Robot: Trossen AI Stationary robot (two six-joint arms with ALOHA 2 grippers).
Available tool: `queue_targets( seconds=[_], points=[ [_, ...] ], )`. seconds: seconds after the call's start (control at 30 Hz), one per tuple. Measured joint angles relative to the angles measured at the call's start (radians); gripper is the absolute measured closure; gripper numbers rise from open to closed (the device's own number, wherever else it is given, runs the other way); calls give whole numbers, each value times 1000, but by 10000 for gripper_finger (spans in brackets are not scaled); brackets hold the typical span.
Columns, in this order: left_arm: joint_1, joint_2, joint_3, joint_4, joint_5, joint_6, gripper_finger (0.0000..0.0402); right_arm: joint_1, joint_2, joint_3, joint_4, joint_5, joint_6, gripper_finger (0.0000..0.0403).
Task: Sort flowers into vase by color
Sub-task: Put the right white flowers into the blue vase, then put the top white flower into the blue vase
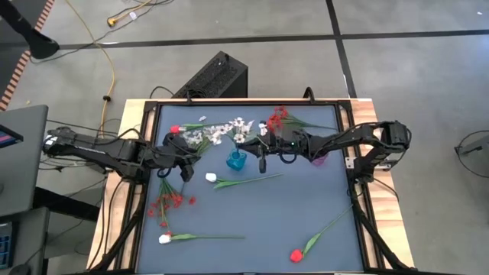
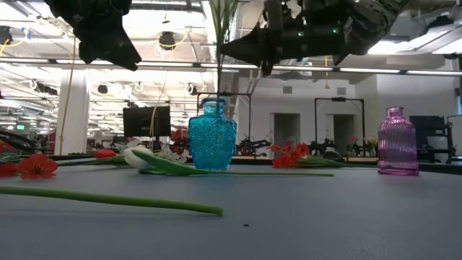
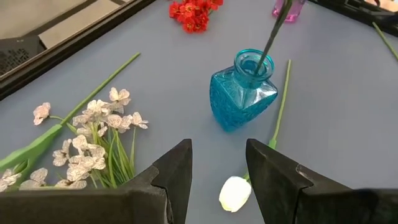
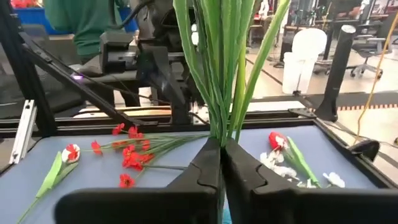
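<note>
My right gripper (image 4: 221,148) is shut on a bunch of thin green flower stems above the blue glass vase (image 1: 236,160). My left gripper (image 3: 217,177) hangs open over the table just left of that vase. Below it lie a white blossom spray (image 3: 93,121) and a white bud (image 3: 235,193) on a long stem. Also lying flat on the mat are a red spray (image 1: 279,118) at the far side, another red spray (image 1: 168,200), a red bud (image 1: 176,130), a white bud (image 1: 164,238) and a red bud (image 1: 296,254). The pink vase (image 1: 319,158) stands farther right. My right gripper pinches several green stems (image 4: 222,121) together between its two fingers, which lie across them. It comes in from the table's right, about level (image 2: 249,45). The stems stand nearly upright. Their lower end (image 3: 260,57) reaches down into the blue vase's mouth (image 2: 214,105).
A raised black frame (image 1: 153,103) borders the blue mat. A black box (image 1: 218,75) sits beyond the far edge. Bare mat shows near the front centre (image 1: 252,218). A person in a green top (image 4: 93,18) stands off the table's left side.
</note>
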Motion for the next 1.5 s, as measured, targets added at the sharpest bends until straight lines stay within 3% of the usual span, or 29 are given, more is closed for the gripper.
queue_targets(
  seconds=[0.37,0.57,0.77,1.0,1.23,1.5],
  points=[
    [0,0,0,0,27,-40,262,-12,2,0,-140,16,145,274],
    [-7,0,0,0,44,-57,262,-27,-3,0,-189,14,240,198],
    [-21,0,0,0,45,-61,262,-34,-15,18,-233,-73,297,128],
    [-21,0,0,-4,54,-95,262,-31,-28,171,-618,-169,270,110],
    [-16,0,0,-11,126,-94,262,-31,-27,363,-1085,-206,159,110],
    [-17,0,0,-42,216,-47,262,-6,-27,542,-1501,-289,156,110]
  ],
)
